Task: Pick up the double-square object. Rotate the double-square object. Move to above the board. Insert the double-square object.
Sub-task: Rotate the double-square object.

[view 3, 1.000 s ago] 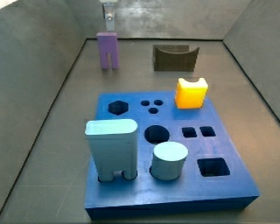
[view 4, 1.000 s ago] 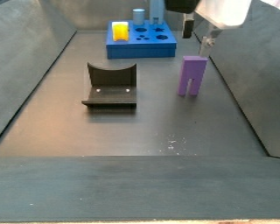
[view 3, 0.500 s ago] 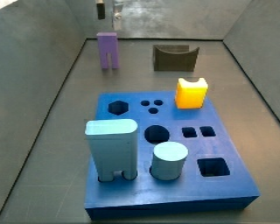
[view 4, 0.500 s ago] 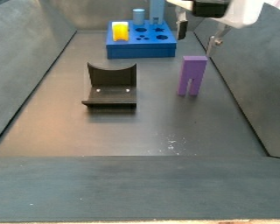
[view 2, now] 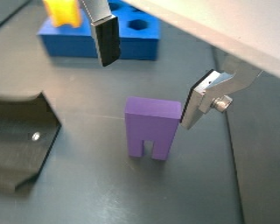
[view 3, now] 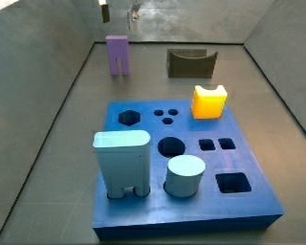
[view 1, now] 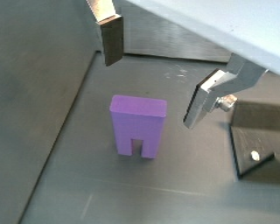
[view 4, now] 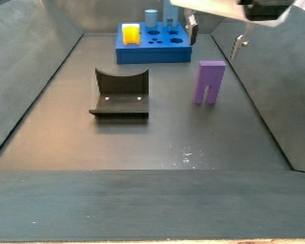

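Blue board [view 3: 182, 182] sits at the near end of the floor in a side view, carrying a tall pale block [view 3: 121, 163], a pale cylinder [view 3: 185, 175] and a yellow piece [view 3: 209, 100]. The paired square holes [view 3: 216, 145] on it are empty, likely the target.

Fixture [view 4: 121, 93] stands mid-floor, well apart from the board and right of the purple piece in that side view.

Purple double-square piece [view 4: 210, 82] stands upright on the floor by the side wall, notch at its base, touching nothing else. Both wrist views show it clearly [view 1: 139, 126] [view 2: 153, 129].

Gripper [view 2: 152, 63] hangs above the piece, wide open and holding nothing; the fingers [view 1: 112, 38] straddle it with clearance on both sides.

Step in hand, my read: the pick, not yet made. To do it well:
- centre the piece between the pads before descending
- drop straight down, no sideways drift; a tall narrow piece tips easily
- close on the flat faces, above the notch
- grip square, so the later rotation and insertion stay aligned
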### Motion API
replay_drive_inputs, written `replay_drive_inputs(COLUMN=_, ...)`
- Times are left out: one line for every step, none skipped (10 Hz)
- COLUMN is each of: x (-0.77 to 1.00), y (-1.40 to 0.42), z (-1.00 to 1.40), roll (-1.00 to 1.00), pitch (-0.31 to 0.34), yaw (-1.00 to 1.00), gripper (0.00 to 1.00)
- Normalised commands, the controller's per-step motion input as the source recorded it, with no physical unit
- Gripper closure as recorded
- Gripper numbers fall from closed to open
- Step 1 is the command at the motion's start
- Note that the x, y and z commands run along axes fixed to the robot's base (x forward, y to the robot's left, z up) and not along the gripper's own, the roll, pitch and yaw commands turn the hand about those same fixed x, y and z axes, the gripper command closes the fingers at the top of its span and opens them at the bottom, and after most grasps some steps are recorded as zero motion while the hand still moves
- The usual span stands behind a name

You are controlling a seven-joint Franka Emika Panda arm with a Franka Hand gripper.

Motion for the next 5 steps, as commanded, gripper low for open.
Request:
replay_drive_inputs(x=0.04, y=0.00, z=-0.04, roll=0.00, pitch=-0.008, yaw=1.00, gripper=0.00)
replay_drive_inputs(x=0.04, y=0.00, z=-0.04, roll=0.00, pitch=-0.010, yaw=1.00, gripper=0.00)
replay_drive_inputs(x=0.04, y=0.00, z=-0.04, roll=0.01, pitch=-0.011, yaw=1.00, gripper=0.00)
replay_drive_inputs(x=0.04, y=0.00, z=-0.04, roll=0.01, pitch=-0.013, yaw=1.00, gripper=0.00)
replay_drive_inputs(x=0.04, y=0.00, z=-0.04, roll=0.01, pitch=-0.016, yaw=1.00, gripper=0.00)
